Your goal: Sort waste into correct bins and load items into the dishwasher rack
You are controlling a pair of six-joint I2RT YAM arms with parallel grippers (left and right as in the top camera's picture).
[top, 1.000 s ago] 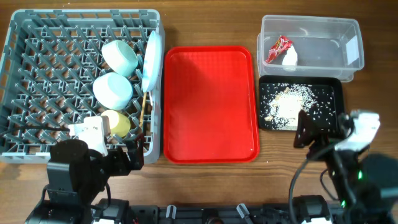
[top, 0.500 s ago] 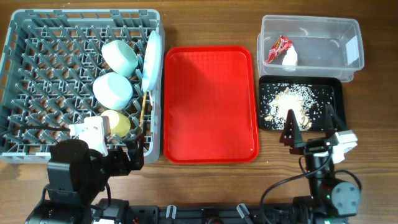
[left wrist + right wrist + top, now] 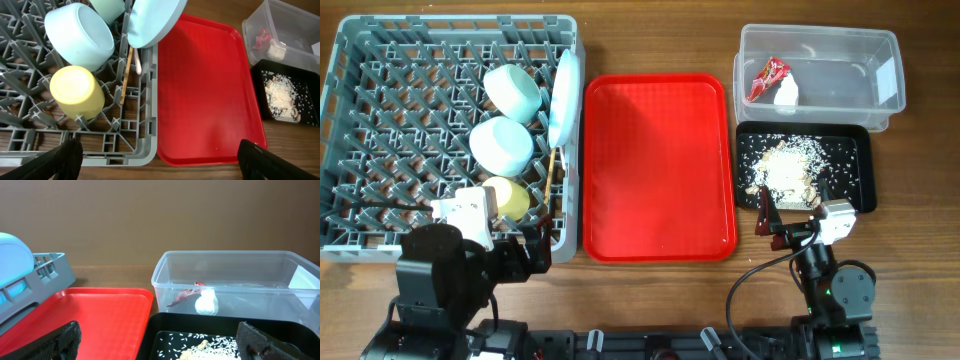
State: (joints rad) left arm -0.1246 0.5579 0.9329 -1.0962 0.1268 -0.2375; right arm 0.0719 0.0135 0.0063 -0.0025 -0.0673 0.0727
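Observation:
The grey dishwasher rack point(image 3: 380, 110) holds two mint bowls point(image 3: 512, 92) point(image 3: 501, 146), an upright mint plate point(image 3: 563, 98), a yellow cup point(image 3: 507, 200) and chopsticks point(image 3: 550, 180). The fork is hidden. The clear tub point(image 3: 840, 55) holds the red wrapper point(image 3: 767, 78) and white scrap point(image 3: 786, 93). The black tray point(image 3: 855, 175) holds rice scraps point(image 3: 787, 168). My left gripper point(image 3: 155, 157) is open and empty over the rack's front edge. My right gripper point(image 3: 160, 342) is open and empty, well above the black tray's front edge point(image 3: 790, 215).
The red serving tray point(image 3: 660, 165) lies bare between the rack and the bins. It also shows in the left wrist view point(image 3: 205, 85) and the right wrist view point(image 3: 95, 315). Wooden table surrounds everything.
My right arm has moved down and to the left, from the tray's front right corner to above its front edge. The left arm has not moved.

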